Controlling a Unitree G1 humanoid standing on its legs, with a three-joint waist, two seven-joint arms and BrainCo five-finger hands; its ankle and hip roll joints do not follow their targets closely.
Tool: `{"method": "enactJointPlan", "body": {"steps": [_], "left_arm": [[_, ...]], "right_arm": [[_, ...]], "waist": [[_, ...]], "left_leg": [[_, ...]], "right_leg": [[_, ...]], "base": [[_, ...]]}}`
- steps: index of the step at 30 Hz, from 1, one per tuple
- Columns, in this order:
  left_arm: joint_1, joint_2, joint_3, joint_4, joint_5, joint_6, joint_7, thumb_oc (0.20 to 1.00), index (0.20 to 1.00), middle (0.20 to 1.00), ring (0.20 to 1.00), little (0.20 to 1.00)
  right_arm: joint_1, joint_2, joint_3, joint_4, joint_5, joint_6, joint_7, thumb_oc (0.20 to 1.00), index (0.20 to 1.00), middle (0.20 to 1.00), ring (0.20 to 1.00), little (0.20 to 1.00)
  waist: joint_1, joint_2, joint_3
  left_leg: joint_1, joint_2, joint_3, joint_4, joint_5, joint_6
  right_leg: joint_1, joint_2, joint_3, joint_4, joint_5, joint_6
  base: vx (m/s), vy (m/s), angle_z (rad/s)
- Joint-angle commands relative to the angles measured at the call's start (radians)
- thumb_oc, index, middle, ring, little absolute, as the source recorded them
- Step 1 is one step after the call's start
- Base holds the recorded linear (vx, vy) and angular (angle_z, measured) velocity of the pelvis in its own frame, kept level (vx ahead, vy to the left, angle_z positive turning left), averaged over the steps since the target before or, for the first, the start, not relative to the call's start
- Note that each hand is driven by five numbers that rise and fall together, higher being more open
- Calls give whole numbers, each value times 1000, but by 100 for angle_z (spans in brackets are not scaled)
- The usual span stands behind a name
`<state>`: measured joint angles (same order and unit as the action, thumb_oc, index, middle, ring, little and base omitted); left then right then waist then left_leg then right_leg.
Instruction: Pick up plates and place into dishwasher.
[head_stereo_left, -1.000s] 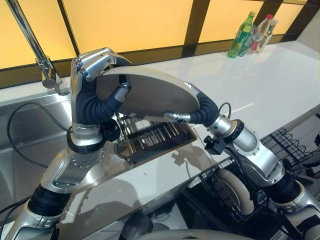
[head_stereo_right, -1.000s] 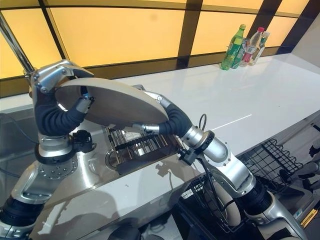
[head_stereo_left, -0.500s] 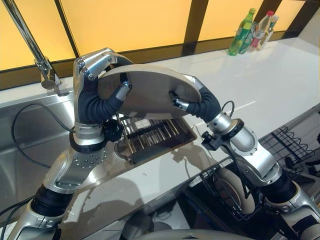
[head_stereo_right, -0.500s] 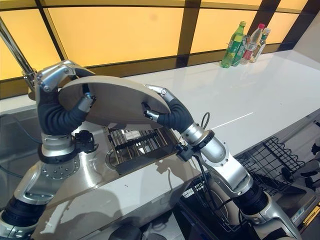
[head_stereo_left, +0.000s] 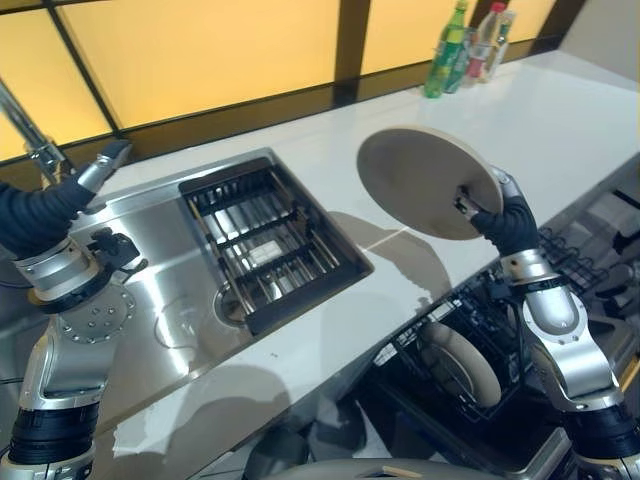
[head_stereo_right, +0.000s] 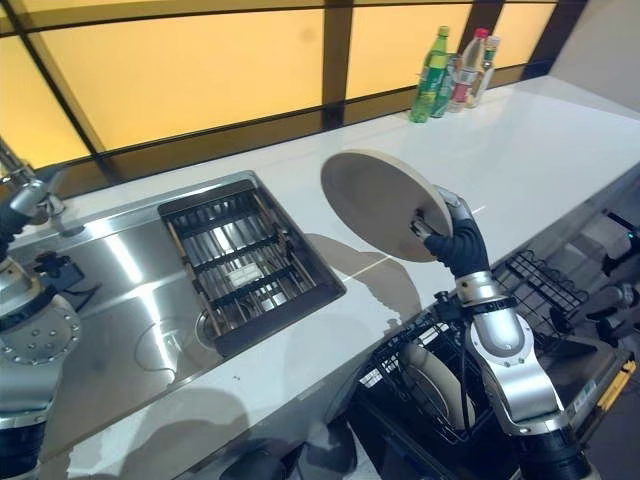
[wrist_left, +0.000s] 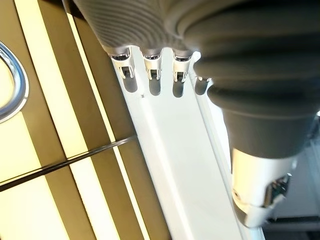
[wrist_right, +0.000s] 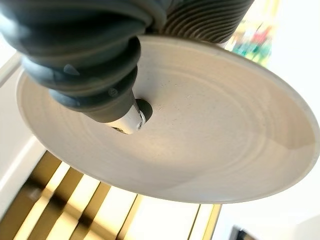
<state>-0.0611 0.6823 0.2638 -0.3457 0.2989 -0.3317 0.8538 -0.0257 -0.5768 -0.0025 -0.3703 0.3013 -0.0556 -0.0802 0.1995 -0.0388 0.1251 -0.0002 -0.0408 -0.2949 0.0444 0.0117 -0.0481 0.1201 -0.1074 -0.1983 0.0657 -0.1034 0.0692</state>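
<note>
We hold one plate (head_stereo_left: 425, 180) in our right hand (head_stereo_left: 500, 215). The plate is round and beige and stands tilted on edge in the air above the white counter (head_stereo_left: 560, 120), to the right of the sink. Our right hand grips it at the lower right part of its rim. In the right wrist view the thumb (wrist_right: 125, 117) presses on one face of the plate (wrist_right: 200, 130), and the fingers are curled round the rim behind it, so the hand is closed on the plate.

Our left hand (wrist_left: 150, 70) is raised at the far left, near the faucet (head_stereo_right: 25, 195). In the left wrist view its fingers (wrist_left: 152, 82) are straight in a row and hold nothing. They touch no object.

The steel sink (head_stereo_left: 160, 300) is set in the counter to the left of the plate. A dark ribbed drain rack (head_stereo_left: 265, 245) lies in the right part of the sink.

Below the counter edge, under our right arm, stands the open dishwasher with a black wire rack (head_stereo_left: 440, 340). A second beige plate (head_stereo_left: 465, 360) stands on edge in that rack.

Four bottles (head_stereo_right: 450, 70) stand together at the far back of the counter, against the amber window panels (head_stereo_right: 200, 70). One bottle is green; the others are clear with coloured labels.
</note>
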Motion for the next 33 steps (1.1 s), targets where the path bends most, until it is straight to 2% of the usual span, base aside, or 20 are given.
{"method": "enactJointPlan", "body": {"steps": [1,6,12,16,19,21,23,24,26,28,29,31,33], "left_arm": [[93,36,65,96,-30,37,21,1000,1000,1000,1000,1000],[178,19,104,110,-35,21,15,1000,1000,1000,1000,1000],[202,8,116,104,-55,25,-38,1000,1000,1000,1000,1000],[226,21,126,108,-65,14,-64,1000,1000,1000,1000,1000],[239,26,131,127,-80,-6,-69,1000,1000,1000,1000,1000],[230,26,114,141,-77,-12,-69,1000,1000,1000,1000,1000],[204,37,86,140,-82,3,-72,1000,1000,1000,1000,1000],[187,42,69,145,-80,11,-68,1000,1000,1000,1000,1000],[173,50,56,156,-82,25,-77,1000,1000,1000,1000,1000],[166,46,49,144,-64,42,-88,1000,1000,1000,1000,1000],[161,47,40,138,-59,48,-85,1000,1000,1000,1000,1000],[117,74,7,141,-54,65,-44,1000,1000,1000,1000,1000],[13,104,-64,188,-48,90,45,1000,1000,1000,1000,1000]], "right_arm": [[58,-56,-106,-11,39,-48,-40,200,200,200,200,200],[107,-59,-181,58,-22,-44,-95,200,200,200,200,200],[88,-50,-177,137,-120,-1,-200,200,200,200,200,200],[105,-56,-174,161,-157,5,-275,200,200,200,200,200],[101,-44,-159,188,-196,-1,-322,200,200,200,200,200],[87,-35,-140,230,-260,-9,-367,200,200,200,200,200],[66,-37,-120,276,-244,-6,-396,200,200,200,200,200],[53,-31,-111,307,-243,-9,-408,200,200,200,200,200],[42,-24,-90,360,-278,-15,-427,200,200,200,200,200],[54,-39,-88,389,-276,-2,-430,200,200,200,200,200],[57,-43,-91,402,-268,-6,-434,200,200,200,200,200],[16,-60,-64,450,-254,-22,-480,200,200,200,200,200],[-105,-90,-21,526,-238,-43,-514,200,200,200,200,200]], "waist": [[-58,20,-101],[-94,35,-73],[-93,27,-35],[-89,21,-9],[-86,21,9],[-79,19,19],[-76,11,31],[-78,10,43],[-87,17,67],[-82,17,76],[-80,15,78],[-68,15,107],[-70,27,160]], "left_leg": [[71,-7,21,-91,-1,49],[79,-6,59,-42,-42,64],[87,-18,78,-2,-82,83],[79,-40,79,36,-100,110],[66,-66,76,63,-102,133],[41,-80,72,88,-97,135],[3,-92,77,134,-101,122],[-11,-93,87,161,-110,117],[-16,-81,105,191,-123,117],[-40,-73,97,211,-122,106],[-60,-77,92,220,-119,100],[-162,-80,90,260,-109,77],[-254,-80,99,295,-117,58]], "right_leg": [[-38,10,53,111,22,2],[-61,-2,95,152,-8,-4],[-75,-28,124,189,-11,17],[-119,-31,125,323,-20,25],[-175,-20,129,453,-4,26],[-179,-14,144,416,-13,13],[-159,-8,168,301,-21,6],[-154,-10,181,269,9,20],[-169,-8,211,321,29,37],[-159,-4,224,300,-15,24],[-158,-8,225,270,-7,27],[-200,-30,229,193,44,51],[-268,-52,243,101,122,75]], "base": [[169,144,-32],[155,151,-24],[131,106,-23],[107,93,-4],[86,63,2],[81,-20,-6],[78,-102,-6],[91,-111,9],[97,-108,20],[97,-172,19],[-13,-256,29],[-297,-353,13],[-531,-322,-4]]}}
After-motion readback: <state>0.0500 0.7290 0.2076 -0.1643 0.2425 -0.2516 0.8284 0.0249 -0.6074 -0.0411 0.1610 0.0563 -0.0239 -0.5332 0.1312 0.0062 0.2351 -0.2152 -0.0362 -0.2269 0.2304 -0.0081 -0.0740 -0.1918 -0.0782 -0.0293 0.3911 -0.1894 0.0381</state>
